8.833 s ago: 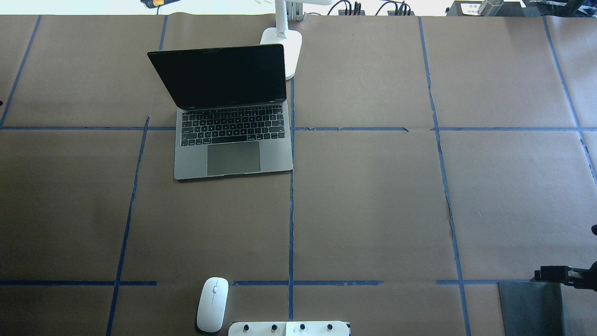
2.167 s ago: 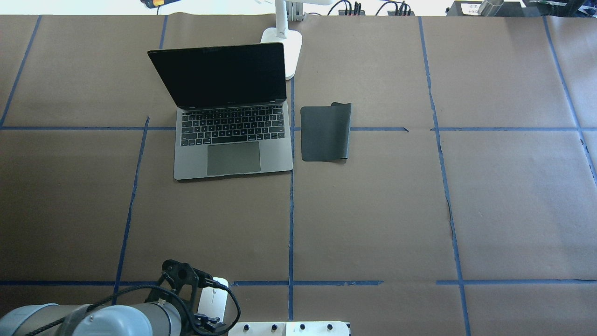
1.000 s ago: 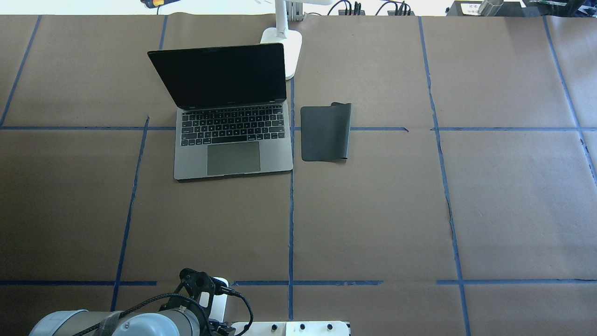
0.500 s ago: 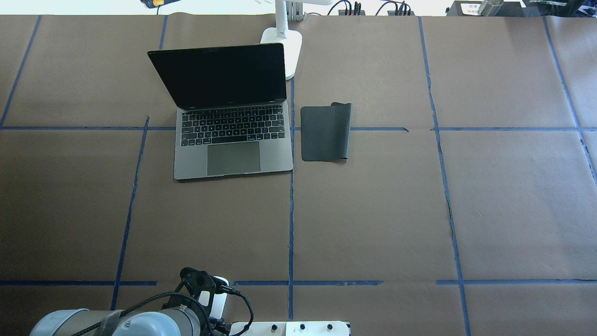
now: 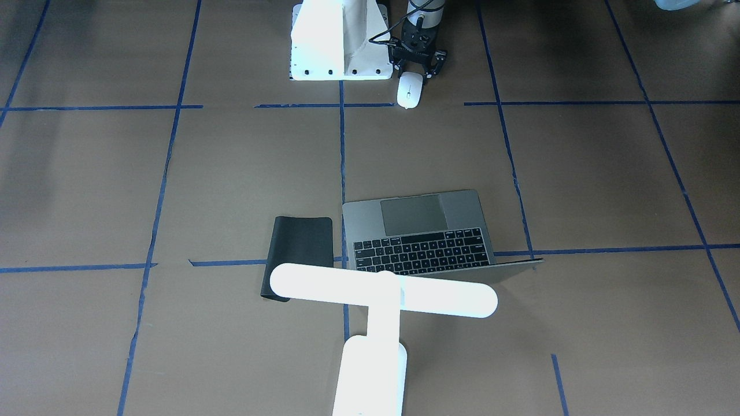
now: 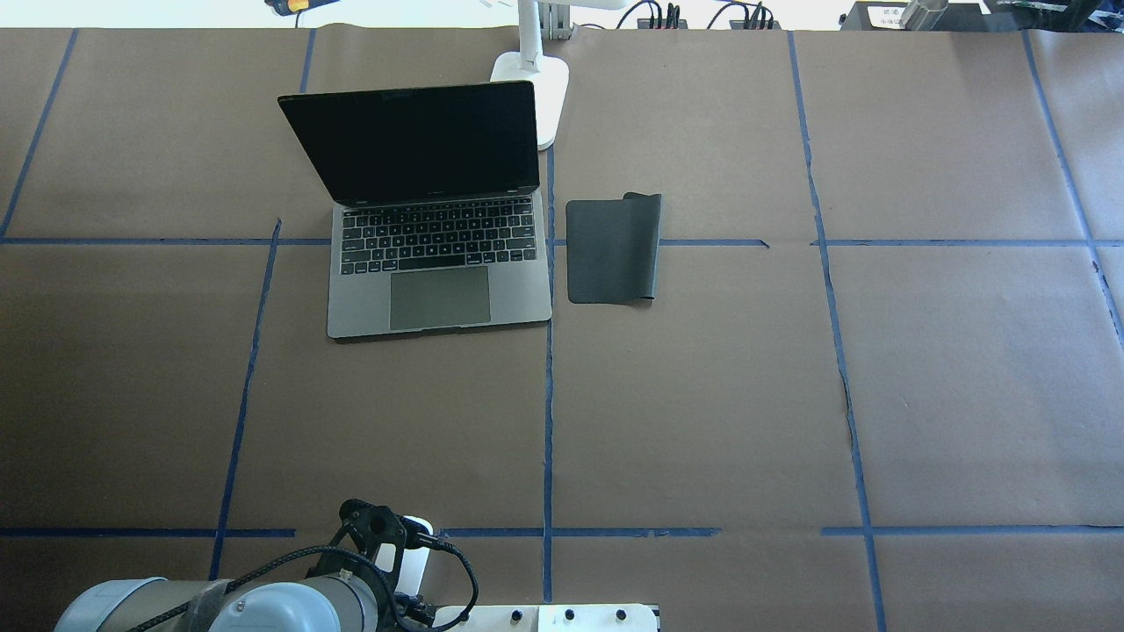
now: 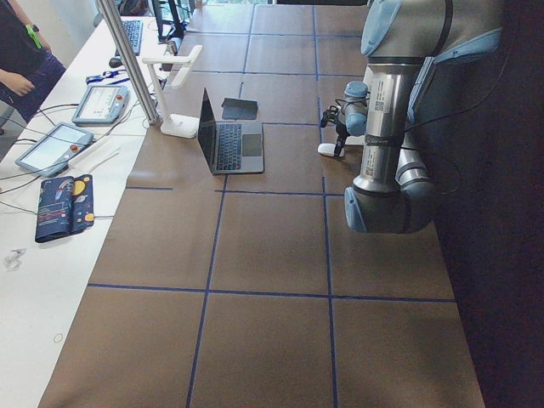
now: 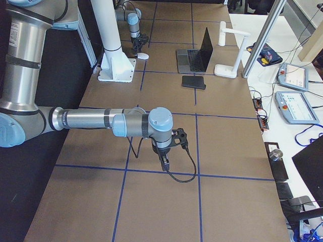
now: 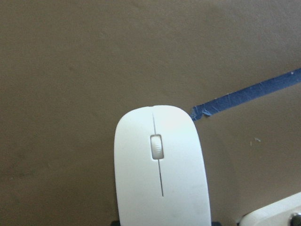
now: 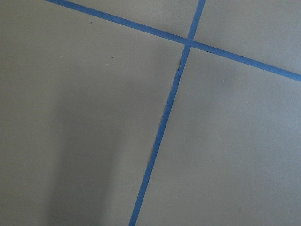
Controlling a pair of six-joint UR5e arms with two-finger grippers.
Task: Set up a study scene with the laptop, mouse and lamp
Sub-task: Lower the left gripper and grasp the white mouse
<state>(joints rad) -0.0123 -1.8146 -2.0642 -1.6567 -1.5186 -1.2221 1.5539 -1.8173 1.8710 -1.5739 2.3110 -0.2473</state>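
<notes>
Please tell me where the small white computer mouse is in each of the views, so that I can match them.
Exterior front-facing: glossy white oval mouse at top, right of centre.
Overhead exterior: bottom edge, left of centre, mostly hidden.
Exterior left: upper middle.
Exterior right: top left.
Left wrist-mounted: bottom centre.
Right wrist-mounted: not in it.
Landmark: the white bolted pedestal beside it, in four views.

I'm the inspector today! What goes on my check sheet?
Surface: brown paper table with blue tape grid.
Job's things: slim grey metal laptop open; T-shaped white desk lamp beyond its screen; small white oval mouse near robot.
Clutter: flat black mat beside laptop, one corner curled.
Grippers: left gripper jaws straddle mouse, grip unclear; right gripper over bare paper, state unclear.
Cables: black cable loops off left wrist.
Surroundings: white bolted pedestal; control tablets on side bench.
</notes>
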